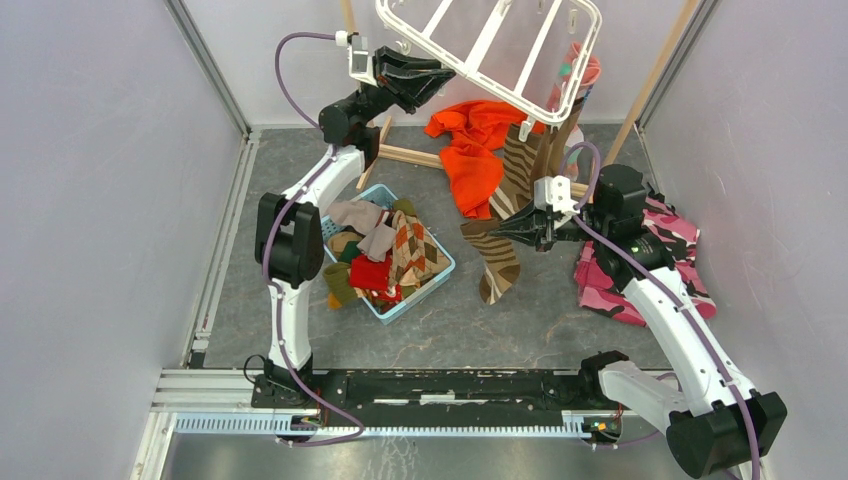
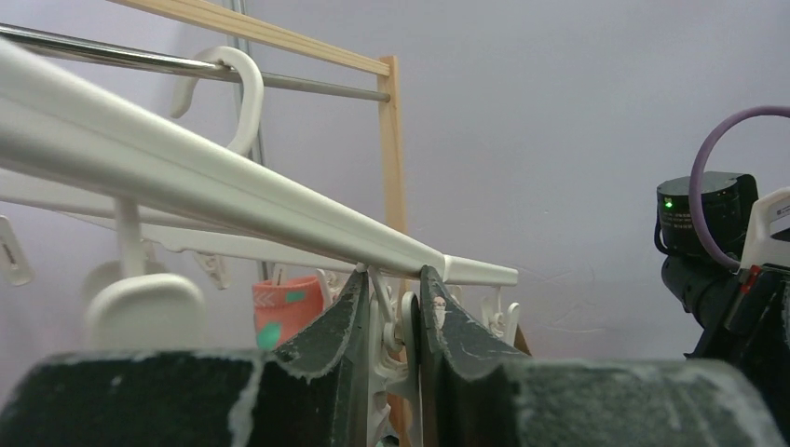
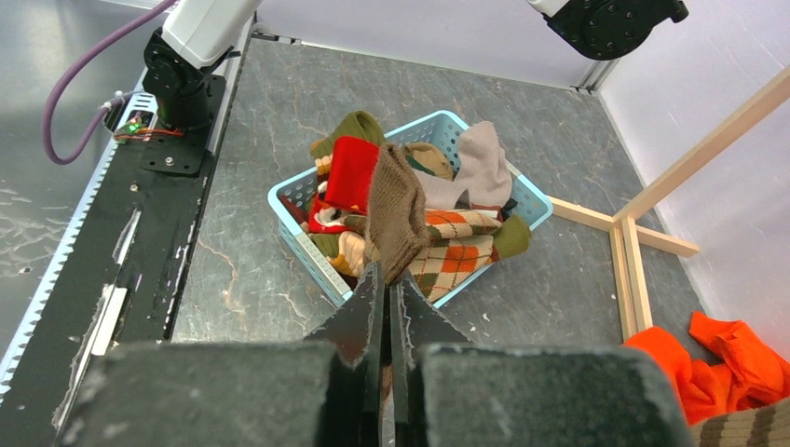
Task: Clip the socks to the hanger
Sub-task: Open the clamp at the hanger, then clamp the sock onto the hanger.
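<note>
The white hanger (image 1: 490, 40) hangs tilted at the top; its frame also shows in the left wrist view (image 2: 214, 182). My left gripper (image 1: 440, 75) is raised to its near-left edge and shut on a white clip (image 2: 407, 326) under the frame. A pink sock with teal patches (image 2: 284, 307) and a brown-and-tan striped sock (image 1: 508, 190) hang from the hanger. My right gripper (image 1: 497, 228) is shut on a striped brown sock (image 3: 396, 209), held in the air beside the hanging one. More socks (image 1: 385, 250) fill the blue basket (image 1: 440, 275).
A large orange garment (image 1: 475, 150) lies under the hanger. A pink camouflage cloth (image 1: 650, 260) lies at the right by my right arm. The wooden stand's foot (image 1: 410, 155) crosses the floor behind the basket. Walls close in both sides.
</note>
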Robot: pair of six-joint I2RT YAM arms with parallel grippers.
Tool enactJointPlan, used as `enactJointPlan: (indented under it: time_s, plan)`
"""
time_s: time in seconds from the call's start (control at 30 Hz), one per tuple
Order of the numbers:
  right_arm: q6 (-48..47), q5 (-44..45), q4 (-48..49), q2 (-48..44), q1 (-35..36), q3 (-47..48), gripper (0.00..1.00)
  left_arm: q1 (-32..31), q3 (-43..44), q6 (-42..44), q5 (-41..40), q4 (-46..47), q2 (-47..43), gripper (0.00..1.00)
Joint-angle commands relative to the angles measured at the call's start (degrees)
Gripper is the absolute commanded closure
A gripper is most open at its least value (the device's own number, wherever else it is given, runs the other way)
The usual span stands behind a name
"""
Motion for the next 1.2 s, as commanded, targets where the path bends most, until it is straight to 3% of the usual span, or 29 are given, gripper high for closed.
enactJointPlan:
  time_s: [0.0,0.2,0.4,0.63,1.03,1.17]
  plan:
    - [0.4,3.1,1.0,-0.6,0.0,2.2,1.00,-0.1,1.2,-3.6,-0.8,0.3,-1.1,0.93]
    - [10.3,10.2,8.6,0.9,0.0,1.5,1.00,-0.7,-4.4,-3.7,-2.6,-0.2,-4.9,0.93]
    - [19.8,14.5,14.7,9.3,1.7,8.2,1.00,-1.1,-7.7,-5.2,-4.7,-0.6,-7.5,0.93]
    - [31.5,30.9,19.2,16.2,7.6,15.8,1.00,-1.2,-9.3,-10.6,-7.2,0.2,-8.5,0.93]
    - [48.0,39.2,24.9,23.1,9.0,22.0,1.00,-1.4,-7.2,-21.3,-11.0,-4.0,-8.2,0.94]
    - [50.5,37.7,25.4,25.0,9.1,23.9,1.00,-1.4,-7.1,-22.4,-11.0,-3.6,-8.3,0.94]
